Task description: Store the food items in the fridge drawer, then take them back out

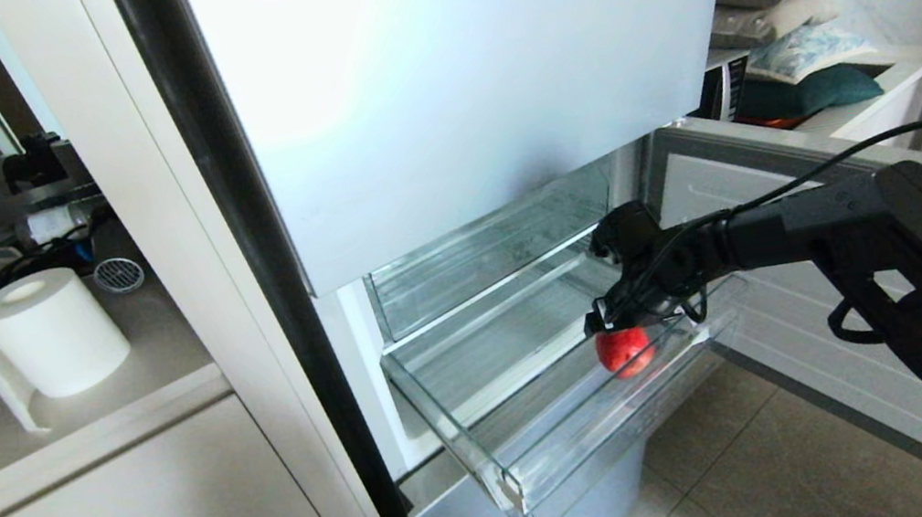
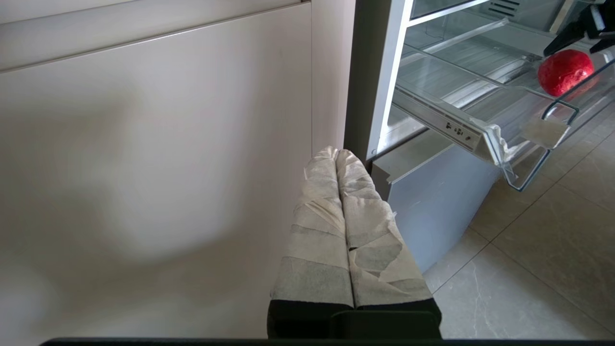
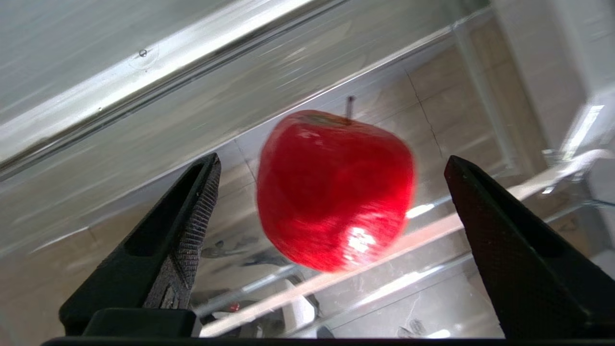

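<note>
One of the food items, a red apple [image 1: 624,351] [image 2: 564,72] [image 3: 336,192], is inside the pulled-out clear fridge drawer [image 1: 451,431] [image 2: 461,129] [image 3: 144,144], towards its right side. My right gripper [image 1: 615,326] [image 3: 332,162] hangs just above the apple, open. Its black fingers [image 3: 192,211] stand wide on either side of the apple, with a gap on each side. My left gripper [image 2: 336,153] is shut and empty, low beside the white cabinet [image 2: 144,144] to the left of the fridge.
A taller clear drawer [image 1: 496,244] sits behind and above the open one. The fridge's lower door [image 1: 803,315] stands open on the right, under my right arm. A paper roll [image 1: 47,333] stands on the counter at left. Tiled floor [image 1: 736,474] lies below the drawer.
</note>
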Tool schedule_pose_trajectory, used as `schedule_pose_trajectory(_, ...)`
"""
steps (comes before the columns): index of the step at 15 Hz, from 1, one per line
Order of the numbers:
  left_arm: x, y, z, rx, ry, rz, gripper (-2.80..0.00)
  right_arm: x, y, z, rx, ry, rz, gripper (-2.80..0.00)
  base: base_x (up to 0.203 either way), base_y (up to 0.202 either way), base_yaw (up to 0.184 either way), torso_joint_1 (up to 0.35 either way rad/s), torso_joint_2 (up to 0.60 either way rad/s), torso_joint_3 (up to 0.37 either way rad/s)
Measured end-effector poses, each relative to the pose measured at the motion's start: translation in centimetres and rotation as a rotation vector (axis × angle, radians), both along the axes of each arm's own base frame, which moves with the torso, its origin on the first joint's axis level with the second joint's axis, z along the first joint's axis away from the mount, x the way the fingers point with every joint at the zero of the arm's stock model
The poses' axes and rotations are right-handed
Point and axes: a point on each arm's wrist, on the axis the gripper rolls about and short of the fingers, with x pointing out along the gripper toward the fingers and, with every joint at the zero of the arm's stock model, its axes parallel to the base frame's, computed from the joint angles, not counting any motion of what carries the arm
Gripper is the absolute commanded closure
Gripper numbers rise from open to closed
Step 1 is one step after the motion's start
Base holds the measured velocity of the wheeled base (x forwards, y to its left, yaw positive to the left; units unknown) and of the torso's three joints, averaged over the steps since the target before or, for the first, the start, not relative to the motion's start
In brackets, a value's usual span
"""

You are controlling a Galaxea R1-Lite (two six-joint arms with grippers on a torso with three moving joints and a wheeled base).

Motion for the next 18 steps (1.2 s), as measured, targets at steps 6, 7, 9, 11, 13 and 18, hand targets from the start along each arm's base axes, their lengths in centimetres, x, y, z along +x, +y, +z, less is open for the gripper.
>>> schedule_pose_trajectory(6,0.0,0.0,0.0,0.000,0.000,0.000,0.00,0.0,0.9,-1.2,-0.047,-0.007,-0.040,-2.80,0.000,0.000,0.000,0.000,0.00,0.000)
schedule_pose_trajectory(7,0.0,0.0,0.0,0.000,0.000,0.000,0.00,0.0,1.0,-1.2,-0.063,-0.009,-0.049,-2.80,0.000,0.000,0.000,0.000,0.00,0.000)
schedule_pose_trajectory(9,0.0,0.0,0.0,0.000,0.000,0.000,0.00,0.0,1.2,-1.4,-0.090,-0.017,-0.067,-2.80,0.000,0.000,0.000,0.000,0.00,0.000)
schedule_pose_trajectory(11,0.0,0.0,0.0,0.000,0.000,0.000,0.00,0.0,1.3,-1.7,-0.107,-0.018,-0.076,-2.80,0.000,0.000,0.000,0.000,0.00,0.000)
schedule_pose_trajectory(13,0.0,0.0,0.0,0.000,0.000,0.000,0.00,0.0,1.5,-2.1,-0.124,-0.015,-0.085,-2.80,0.000,0.000,0.000,0.000,0.00,0.000)
schedule_pose_trajectory(18,0.0,0.0,0.0,0.000,0.000,0.000,0.00,-0.2,1.8,-2.6,-0.136,0.008,-0.076,-2.80,0.000,0.000,0.000,0.000,0.00,0.000)
